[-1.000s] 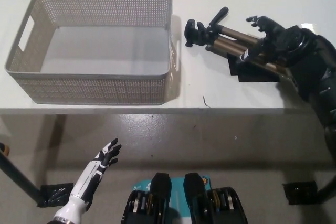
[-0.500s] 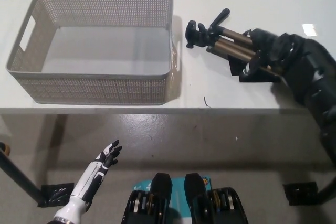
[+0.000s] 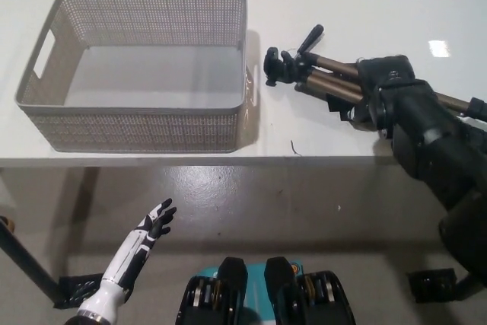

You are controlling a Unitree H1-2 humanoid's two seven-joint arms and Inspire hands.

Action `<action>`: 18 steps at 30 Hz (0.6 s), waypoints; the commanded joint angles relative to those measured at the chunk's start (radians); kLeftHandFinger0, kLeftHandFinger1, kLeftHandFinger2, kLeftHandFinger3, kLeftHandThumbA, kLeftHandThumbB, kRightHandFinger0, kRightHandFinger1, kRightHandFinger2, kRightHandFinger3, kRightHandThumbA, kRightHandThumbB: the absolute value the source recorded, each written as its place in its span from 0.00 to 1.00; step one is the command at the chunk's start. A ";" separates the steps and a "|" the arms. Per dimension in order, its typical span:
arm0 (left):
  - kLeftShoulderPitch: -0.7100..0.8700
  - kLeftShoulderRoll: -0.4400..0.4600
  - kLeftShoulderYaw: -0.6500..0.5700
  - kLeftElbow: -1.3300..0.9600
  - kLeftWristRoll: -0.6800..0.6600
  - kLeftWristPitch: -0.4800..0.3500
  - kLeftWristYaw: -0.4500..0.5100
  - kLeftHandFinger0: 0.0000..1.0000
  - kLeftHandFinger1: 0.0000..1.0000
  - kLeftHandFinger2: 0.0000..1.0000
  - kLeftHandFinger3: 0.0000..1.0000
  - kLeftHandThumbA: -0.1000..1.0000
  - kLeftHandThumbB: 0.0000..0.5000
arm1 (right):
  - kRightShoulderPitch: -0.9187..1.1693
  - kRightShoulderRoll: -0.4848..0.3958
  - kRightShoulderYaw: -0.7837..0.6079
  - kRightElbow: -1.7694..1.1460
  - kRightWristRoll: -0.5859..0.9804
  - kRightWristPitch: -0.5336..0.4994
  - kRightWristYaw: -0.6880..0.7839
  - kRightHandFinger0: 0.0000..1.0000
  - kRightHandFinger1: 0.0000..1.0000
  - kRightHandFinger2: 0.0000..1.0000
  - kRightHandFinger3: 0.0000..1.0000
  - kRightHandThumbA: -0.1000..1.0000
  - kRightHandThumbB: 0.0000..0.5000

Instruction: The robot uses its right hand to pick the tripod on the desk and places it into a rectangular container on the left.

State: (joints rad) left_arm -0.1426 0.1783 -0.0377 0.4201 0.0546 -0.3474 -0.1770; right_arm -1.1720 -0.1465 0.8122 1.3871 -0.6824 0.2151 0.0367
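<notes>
Black right hand (image 3: 378, 89) apparently closed around tripod (image 3: 319, 74) legs beside basket (image 3: 245, 51); lopsided grip risks tipping. Left hand (image 3: 144, 235) open, idle.

Black right arm reaching in from the lower right, right hand (image 3: 378, 89) turned back-upward with fingers curled under, white left hand (image 3: 154, 221) hanging low at lower left, fingers spread apart

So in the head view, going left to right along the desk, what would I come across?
Basket → tripod → black right hand, set over the tripod's legs. The white left hand hangs below the desk edge, open.
</notes>
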 commanded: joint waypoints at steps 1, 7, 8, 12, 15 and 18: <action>-0.030 0.021 0.007 -0.017 -0.017 -0.030 -0.004 1.00 1.00 1.00 1.00 1.00 1.00 | 0.116 -0.033 -0.002 0.033 -0.036 -0.058 -0.243 0.21 0.34 0.51 0.77 0.00 0.44; -0.022 0.021 0.002 -0.015 -0.002 -0.028 0.001 1.00 1.00 1.00 1.00 1.00 1.00 | 0.098 -0.075 0.012 0.018 -0.063 -0.133 -0.355 0.24 0.37 0.54 0.72 0.00 0.49; -0.022 0.021 0.002 -0.013 -0.006 -0.029 -0.002 1.00 1.00 1.00 1.00 1.00 1.00 | 0.091 -0.082 0.018 0.015 -0.069 -0.146 -0.372 0.27 0.39 0.55 0.72 0.00 0.46; -0.021 0.024 -0.002 -0.018 -0.006 -0.023 -0.007 1.00 1.00 1.00 1.00 1.00 1.00 | 0.042 -0.116 0.013 -0.009 -0.069 -0.195 -0.428 0.07 0.18 0.33 0.59 0.00 0.52; -0.023 0.027 -0.004 -0.020 0.004 -0.020 -0.002 1.00 1.00 1.00 1.00 1.00 1.00 | -0.011 -0.152 -0.001 -0.037 -0.065 -0.226 -0.473 0.00 0.00 0.16 0.47 0.00 0.52; -0.025 0.026 -0.005 -0.021 -0.005 -0.010 -0.008 1.00 1.00 1.00 1.00 1.00 1.00 | -0.088 -0.202 -0.023 -0.104 -0.070 -0.246 -0.520 0.00 0.00 0.08 0.34 0.00 0.59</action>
State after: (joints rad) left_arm -0.1428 0.1826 -0.0433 0.4239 0.0557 -0.3462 -0.1773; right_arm -1.1356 -0.2592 0.8003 1.3539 -0.6939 0.0326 -0.3182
